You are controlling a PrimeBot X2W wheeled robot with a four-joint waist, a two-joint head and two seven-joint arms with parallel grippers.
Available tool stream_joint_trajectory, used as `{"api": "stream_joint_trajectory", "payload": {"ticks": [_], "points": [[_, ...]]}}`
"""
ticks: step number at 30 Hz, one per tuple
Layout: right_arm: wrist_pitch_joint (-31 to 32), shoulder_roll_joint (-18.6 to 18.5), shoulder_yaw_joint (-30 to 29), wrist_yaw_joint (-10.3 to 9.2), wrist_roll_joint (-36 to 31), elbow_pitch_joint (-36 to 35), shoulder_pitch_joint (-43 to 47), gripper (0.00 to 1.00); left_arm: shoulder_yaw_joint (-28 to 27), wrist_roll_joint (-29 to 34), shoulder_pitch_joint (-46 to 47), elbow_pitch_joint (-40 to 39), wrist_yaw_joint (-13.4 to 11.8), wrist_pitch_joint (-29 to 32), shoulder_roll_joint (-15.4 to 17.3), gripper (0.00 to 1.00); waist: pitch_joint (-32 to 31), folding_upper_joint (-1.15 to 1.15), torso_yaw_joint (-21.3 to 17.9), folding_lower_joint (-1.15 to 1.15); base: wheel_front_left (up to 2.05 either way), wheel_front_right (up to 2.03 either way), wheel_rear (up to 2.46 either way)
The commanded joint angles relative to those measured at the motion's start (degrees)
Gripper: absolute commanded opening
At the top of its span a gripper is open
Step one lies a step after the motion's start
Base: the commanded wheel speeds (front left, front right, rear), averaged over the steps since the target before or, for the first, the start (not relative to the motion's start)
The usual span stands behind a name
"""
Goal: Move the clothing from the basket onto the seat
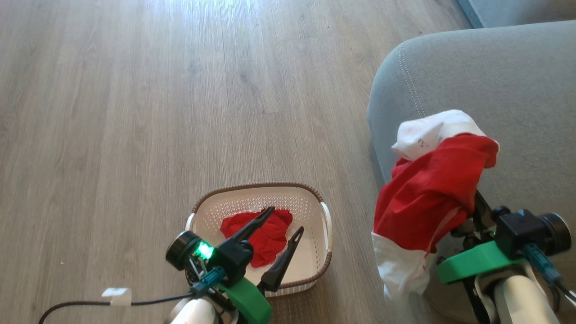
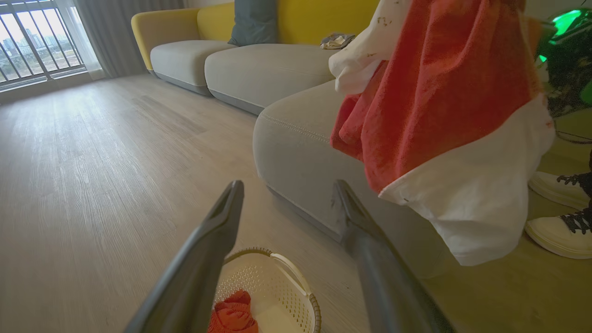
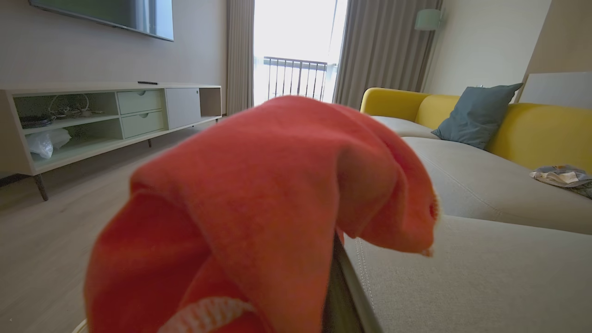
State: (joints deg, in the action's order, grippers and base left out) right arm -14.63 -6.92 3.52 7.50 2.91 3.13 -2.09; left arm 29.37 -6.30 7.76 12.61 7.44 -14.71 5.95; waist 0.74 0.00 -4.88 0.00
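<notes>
Over the right end effector [image 1: 479, 204] a red and white garment [image 1: 432, 189] hangs bunched. The fingers are closed narrowly on a fold and mostly buried in the cloth. The white hem dangles below and to the left of them, at the near edge of the seat [image 1: 495, 81] and above the floor [image 1: 135, 112]. Ahead of those fingers, in the right wrist view, the grey cushion stretches out bare. The left end effector [image 1: 286, 219] hovers above the basket [image 1: 256, 185] with its jaws spread wide and nothing between them, and the second red garment [image 1: 269, 243] lies crumpled directly below its fingertips. This looks like the riskiest point of the carry. Much of the cloth hangs to the side of the grip rather than over the cushion. A release from this spot would likely let the weight of the hem drag the whole piece down the cushion's front onto the floor. Because the fold wraps the fingers, it could also snag on one after they open. For the left arm, a descent that lands off centre could pinch the perforated wall or tip the light basket instead of taking the cloth.
</notes>
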Motion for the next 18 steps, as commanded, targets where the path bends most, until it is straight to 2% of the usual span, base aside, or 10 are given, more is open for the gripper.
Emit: {"api": "stream_joint_trajectory", "payload": {"ticks": [1, 18], "points": [[-0.37, 0.23, 0.68, -0.01, -0.23, -2.08, -1.0, 0.0, -2.38, -0.01, 1.07, -1.38, 0.04, -0.29, 0.46, 1.0, 0.04, 0.0, -0.01, 0.0, 0.0, 0.0, 0.0], [-0.37, 1.54, -1.92, -0.01, 0.32, -0.56, 0.38, 0.0, -2.44, -1.1, -0.16, 2.39, 0.04, -0.29, 0.54, 1.0, -0.09, 0.0, 0.1, 0.0, 0.0, 0.0, 0.0]]}}
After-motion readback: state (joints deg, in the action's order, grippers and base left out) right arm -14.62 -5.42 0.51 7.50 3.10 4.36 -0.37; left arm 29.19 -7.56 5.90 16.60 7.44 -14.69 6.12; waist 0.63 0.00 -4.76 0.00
